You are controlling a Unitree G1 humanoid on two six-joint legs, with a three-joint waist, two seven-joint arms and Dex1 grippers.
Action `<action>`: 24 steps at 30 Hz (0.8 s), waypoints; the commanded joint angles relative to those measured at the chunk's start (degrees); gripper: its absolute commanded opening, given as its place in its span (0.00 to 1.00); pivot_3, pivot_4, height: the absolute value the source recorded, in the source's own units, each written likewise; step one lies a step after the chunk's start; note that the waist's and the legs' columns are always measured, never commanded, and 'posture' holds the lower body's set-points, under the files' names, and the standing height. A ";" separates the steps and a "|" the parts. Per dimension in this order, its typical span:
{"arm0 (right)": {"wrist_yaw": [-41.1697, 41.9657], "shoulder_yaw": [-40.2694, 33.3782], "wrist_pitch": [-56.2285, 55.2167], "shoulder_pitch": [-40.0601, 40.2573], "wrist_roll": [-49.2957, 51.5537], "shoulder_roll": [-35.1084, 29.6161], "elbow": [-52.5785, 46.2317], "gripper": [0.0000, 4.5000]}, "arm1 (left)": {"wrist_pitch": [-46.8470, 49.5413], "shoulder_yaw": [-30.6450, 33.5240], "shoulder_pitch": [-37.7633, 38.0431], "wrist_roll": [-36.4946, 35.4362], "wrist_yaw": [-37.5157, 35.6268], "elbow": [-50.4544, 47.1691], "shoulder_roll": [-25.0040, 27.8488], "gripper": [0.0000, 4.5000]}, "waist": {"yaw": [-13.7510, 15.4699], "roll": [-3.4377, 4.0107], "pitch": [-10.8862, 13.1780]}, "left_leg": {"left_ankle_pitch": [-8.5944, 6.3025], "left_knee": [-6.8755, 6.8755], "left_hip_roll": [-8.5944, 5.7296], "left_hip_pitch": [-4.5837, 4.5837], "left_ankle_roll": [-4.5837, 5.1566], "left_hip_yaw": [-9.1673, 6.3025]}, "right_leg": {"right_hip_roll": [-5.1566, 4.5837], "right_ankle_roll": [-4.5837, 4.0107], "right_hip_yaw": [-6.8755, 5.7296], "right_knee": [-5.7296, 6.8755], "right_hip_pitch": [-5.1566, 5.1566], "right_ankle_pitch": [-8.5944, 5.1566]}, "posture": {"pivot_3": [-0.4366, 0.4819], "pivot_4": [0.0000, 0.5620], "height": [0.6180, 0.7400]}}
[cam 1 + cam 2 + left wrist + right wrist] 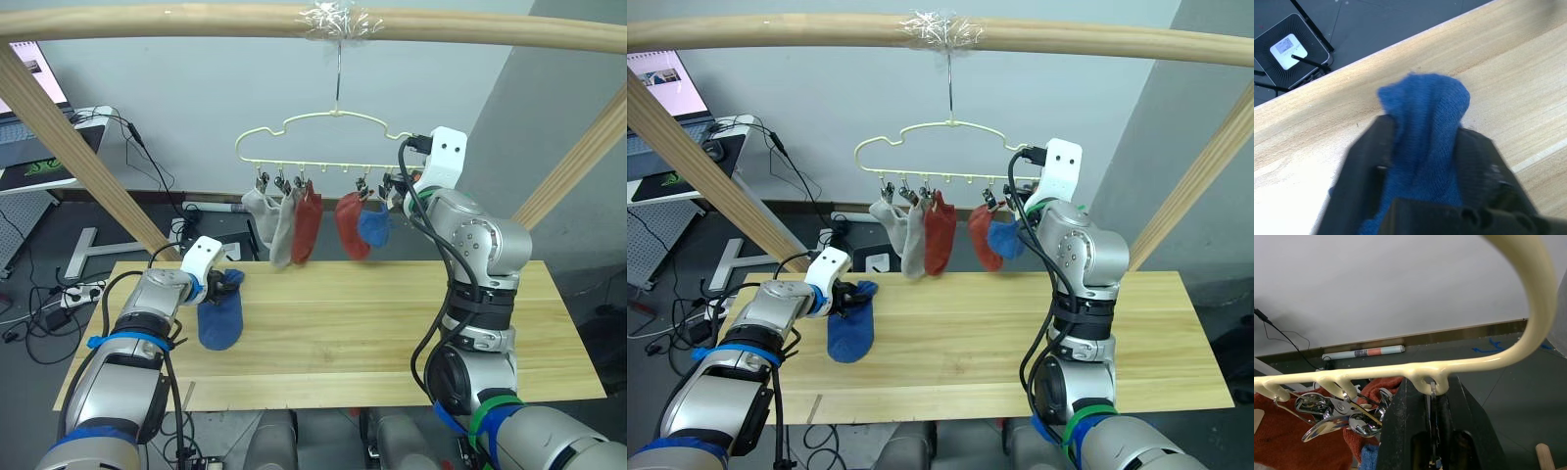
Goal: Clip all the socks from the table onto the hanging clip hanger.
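The left pincer is closing on a blue sock that hangs down onto the wooden surface. The right pincer is up at the clip hanger, its fingers narrow around a clip. Five socks hang there already.

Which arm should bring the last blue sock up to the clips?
Left, probably. The left gripper is already closing its jaws on the blue sock on the table. The right gripper is up at the clip hanger, pinching a clip.
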 commanded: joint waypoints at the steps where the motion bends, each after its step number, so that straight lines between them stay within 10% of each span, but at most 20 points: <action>1: -0.27 0.64 -0.97 -1.38 0.37 -0.34 -1.98 0.00 | 1.51 -0.56 1.47 1.52 0.43 1.44 0.43 0.16 | 0.00 0.00 0.00 | 0.00 0.00 0.00 0.01 0.00 0.00 | 0.00 0.00 0.00 0.02 0.00 0.00 | 0.55 0.36 1.00; 8: -0.42 0.41 -0.85 -1.68 0.59 -0.17 -1.83 0.00 | 3.95 0.60 2.51 -1.81 -5.60 -3.82 -0.58 0.16 | -0.02 0.00 0.00 | 0.01 -0.01 0.00 0.01 0.01 0.01 | 0.00 0.00 0.01 0.03 0.00 0.00 | 0.55 0.36 1.00; 15: -1.33 -1.40 0.34 -3.13 1.84 0.87 -2.17 0.00 | 18.19 0.31 7.26 -12.25 -20.22 -30.58 -2.70 0.16 | 0.09 0.01 0.02 | 0.01 -0.04 0.01 -0.13 0.01 -0.03 | 0.00 -0.01 -0.02 -0.07 -0.05 0.00 | 0.55 0.36 1.00; 24: -1.34 -2.11 1.41 -4.42 1.66 0.67 -2.17 0.00 | 34.48 -3.41 2.06 -23.39 -22.02 -51.02 -11.09 0.16 | -0.10 0.02 0.02 | 0.01 -0.03 0.00 -0.26 0.01 -0.04 | 0.00 -0.01 -0.04 -0.17 -0.12 0.00 | 0.51 0.34 1.00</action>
